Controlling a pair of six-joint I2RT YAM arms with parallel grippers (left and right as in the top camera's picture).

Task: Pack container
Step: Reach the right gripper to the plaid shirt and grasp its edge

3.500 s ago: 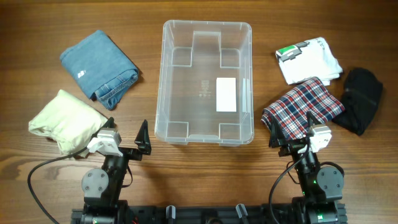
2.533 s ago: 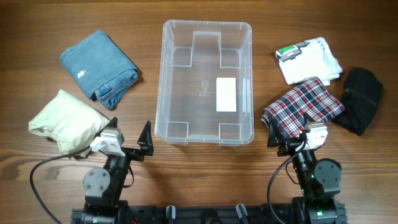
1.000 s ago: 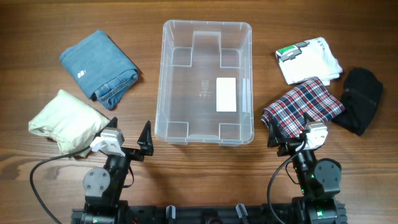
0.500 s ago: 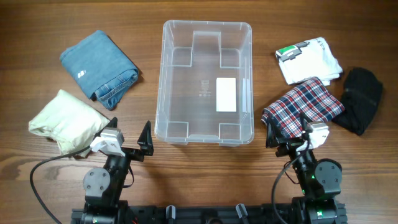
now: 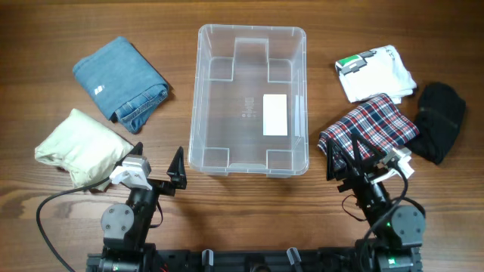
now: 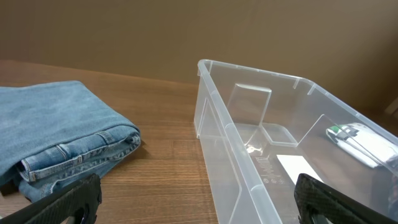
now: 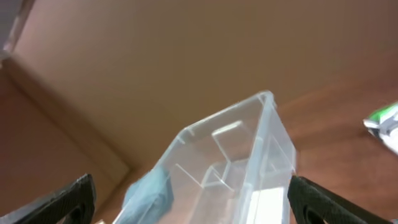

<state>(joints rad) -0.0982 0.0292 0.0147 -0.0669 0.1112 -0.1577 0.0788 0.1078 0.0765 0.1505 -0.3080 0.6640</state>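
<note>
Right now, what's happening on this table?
Nothing is packed yet. The container sits empty mid-table. The left gripper and right gripper are at the near edge, jaws open, holding nothing. Jeans and a cream garment lie to the left; a white shirt, plaid shirt and black garment to the right.

Your overhead view looks straight down on the whole table (image 5: pixel 45 23). Your left wrist view sits low, level, close beside the container (image 6: pixel 214 134); your right wrist view is tilted, angled upward. All three share that container.
</note>
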